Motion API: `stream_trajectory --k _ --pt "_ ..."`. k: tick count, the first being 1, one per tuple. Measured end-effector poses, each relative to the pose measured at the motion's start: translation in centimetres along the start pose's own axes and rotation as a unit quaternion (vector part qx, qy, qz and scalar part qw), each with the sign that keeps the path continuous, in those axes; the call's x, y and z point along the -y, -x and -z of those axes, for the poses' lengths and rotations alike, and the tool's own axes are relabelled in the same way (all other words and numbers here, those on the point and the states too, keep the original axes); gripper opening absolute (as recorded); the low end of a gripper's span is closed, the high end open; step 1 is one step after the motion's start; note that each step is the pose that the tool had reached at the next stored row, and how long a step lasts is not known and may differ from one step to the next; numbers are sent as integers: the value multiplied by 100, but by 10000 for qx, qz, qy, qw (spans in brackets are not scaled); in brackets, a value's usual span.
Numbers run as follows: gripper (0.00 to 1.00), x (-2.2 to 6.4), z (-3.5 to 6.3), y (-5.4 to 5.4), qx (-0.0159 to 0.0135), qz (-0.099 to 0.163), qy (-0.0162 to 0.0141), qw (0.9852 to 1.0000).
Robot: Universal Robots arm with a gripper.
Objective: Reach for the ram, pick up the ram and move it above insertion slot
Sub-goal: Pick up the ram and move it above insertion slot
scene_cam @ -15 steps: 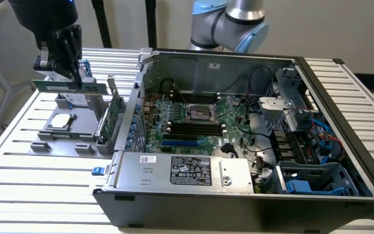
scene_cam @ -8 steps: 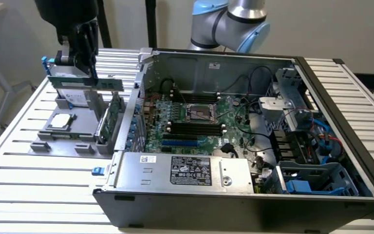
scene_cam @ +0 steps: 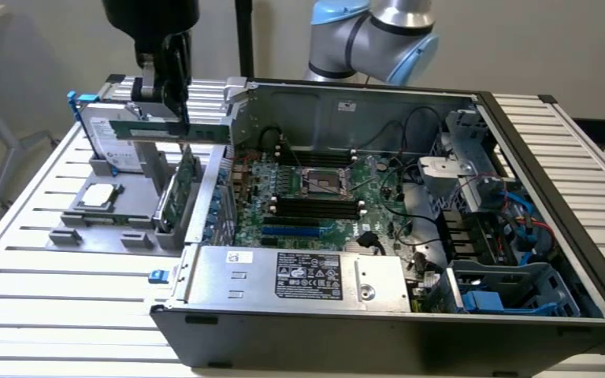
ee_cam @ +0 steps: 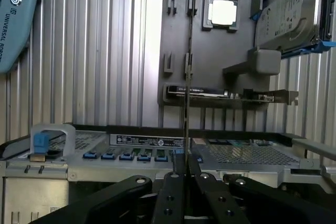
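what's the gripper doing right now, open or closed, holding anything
Gripper: closed on the ram, holding it lifted above the grey holder tray, beside the open computer case.

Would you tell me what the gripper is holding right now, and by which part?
The gripper is shut on the ram, pinching its upper long edge near the middle; the stick hangs level above the grey fixture.
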State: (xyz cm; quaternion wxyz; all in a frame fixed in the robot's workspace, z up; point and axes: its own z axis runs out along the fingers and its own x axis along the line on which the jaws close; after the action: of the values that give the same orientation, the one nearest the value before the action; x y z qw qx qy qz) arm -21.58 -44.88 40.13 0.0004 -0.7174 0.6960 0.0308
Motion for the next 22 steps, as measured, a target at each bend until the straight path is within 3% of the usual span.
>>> stream_trajectory --k 7,22 --pt "14 315 34 -9 36 2 0 10000" --pt "14 996 65 -29 168 7 -4 9999"
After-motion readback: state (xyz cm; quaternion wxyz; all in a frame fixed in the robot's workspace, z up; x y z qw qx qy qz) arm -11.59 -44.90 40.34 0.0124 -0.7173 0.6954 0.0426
